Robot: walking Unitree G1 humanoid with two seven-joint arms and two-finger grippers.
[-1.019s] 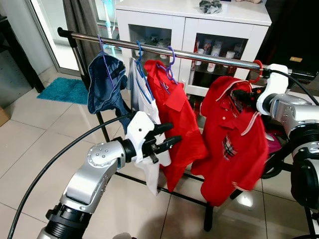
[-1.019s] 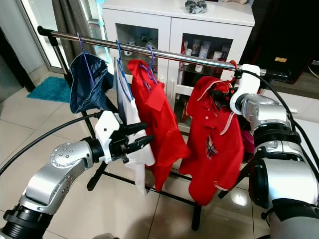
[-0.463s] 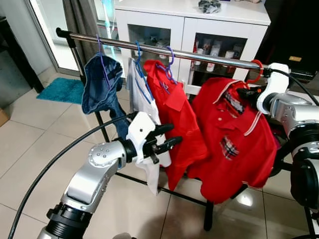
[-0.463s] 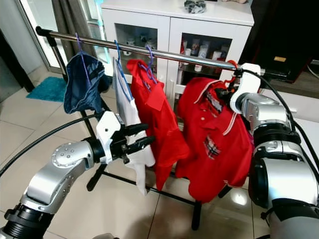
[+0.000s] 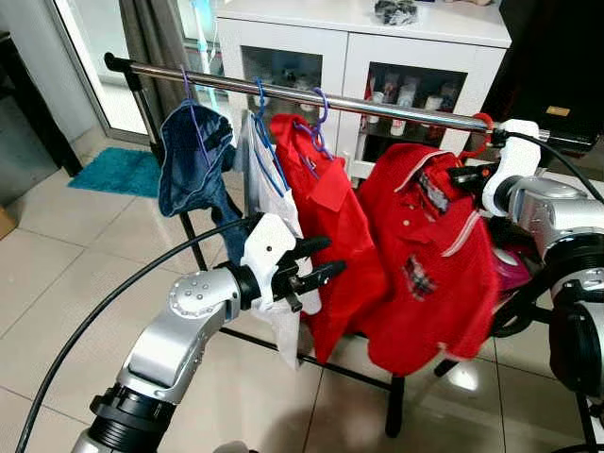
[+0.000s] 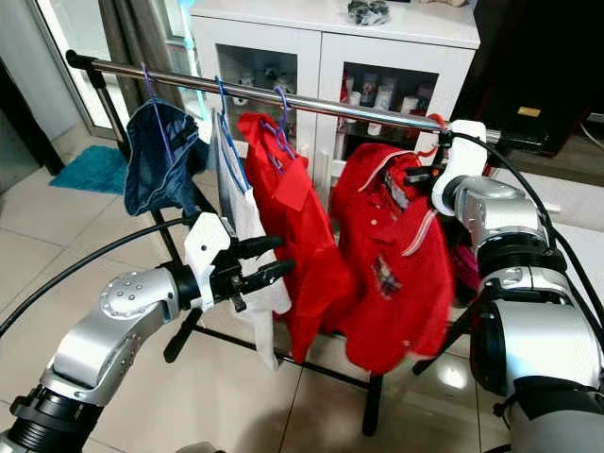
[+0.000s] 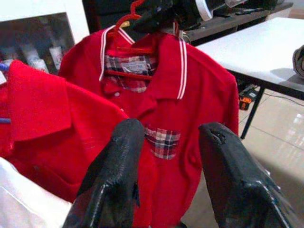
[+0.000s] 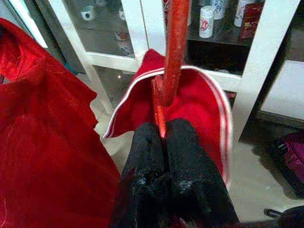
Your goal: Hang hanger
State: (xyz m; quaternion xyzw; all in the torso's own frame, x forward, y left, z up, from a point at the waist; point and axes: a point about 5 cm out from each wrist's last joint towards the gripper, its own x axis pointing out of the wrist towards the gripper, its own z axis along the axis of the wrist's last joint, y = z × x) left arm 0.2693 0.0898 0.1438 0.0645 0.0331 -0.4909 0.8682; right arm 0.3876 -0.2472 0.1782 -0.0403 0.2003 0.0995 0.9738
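Gripper (image 8: pixel 164 137) on thin red hanger (image 8: pixel 172 61)

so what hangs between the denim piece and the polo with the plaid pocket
Head views: a white garment on a blue hanger, then a plain red shirt, between the denim and the polo.
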